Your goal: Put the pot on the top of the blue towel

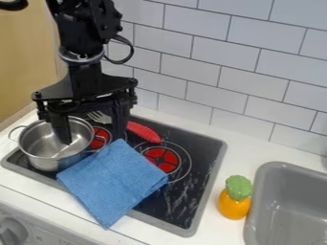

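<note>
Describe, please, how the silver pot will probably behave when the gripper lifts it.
The pot should stay stiff, since it looks made of metal. It is probably light for its size, as it looks thin-walled. Being smooth and shiny, it may slip a little against the gripper.

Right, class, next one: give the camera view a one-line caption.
Metal pot beside a blue towel on the stove, with one finger of the robot's open hand over the pot.
</note>
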Tool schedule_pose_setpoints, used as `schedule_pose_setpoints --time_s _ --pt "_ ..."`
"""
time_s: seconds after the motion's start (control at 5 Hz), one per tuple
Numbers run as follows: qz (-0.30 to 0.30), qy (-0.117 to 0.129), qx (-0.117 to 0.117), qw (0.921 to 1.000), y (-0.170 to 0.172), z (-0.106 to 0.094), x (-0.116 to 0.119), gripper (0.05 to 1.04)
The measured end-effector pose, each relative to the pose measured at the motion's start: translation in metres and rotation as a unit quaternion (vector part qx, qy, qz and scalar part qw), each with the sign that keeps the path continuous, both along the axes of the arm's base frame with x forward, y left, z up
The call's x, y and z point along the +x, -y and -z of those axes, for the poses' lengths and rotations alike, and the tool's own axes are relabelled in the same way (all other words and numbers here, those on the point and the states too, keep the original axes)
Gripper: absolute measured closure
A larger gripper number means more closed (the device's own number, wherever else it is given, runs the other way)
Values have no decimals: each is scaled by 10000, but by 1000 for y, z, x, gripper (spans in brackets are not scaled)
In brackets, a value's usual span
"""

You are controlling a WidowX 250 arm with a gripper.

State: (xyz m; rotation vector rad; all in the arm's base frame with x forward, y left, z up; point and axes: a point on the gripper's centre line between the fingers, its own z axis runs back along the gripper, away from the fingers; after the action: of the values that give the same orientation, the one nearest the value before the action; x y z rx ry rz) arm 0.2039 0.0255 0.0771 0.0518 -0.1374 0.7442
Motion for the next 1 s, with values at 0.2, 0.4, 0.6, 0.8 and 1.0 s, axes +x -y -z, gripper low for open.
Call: schedule_pose_setpoints --time_s 0.2,0.4,0.6,0.8,1.0 --pt "-12 -243 -21 9997 1 11 -13 84" --pt "-202 -412 -54 9989 1 14 -15 84" --pt "-508 -306 -4 9982 -6 8 3 84" --pt "-733 -297 28 9969 -13 7 16 84" --pt "-999 -200 87 9948 -25 5 32 84"
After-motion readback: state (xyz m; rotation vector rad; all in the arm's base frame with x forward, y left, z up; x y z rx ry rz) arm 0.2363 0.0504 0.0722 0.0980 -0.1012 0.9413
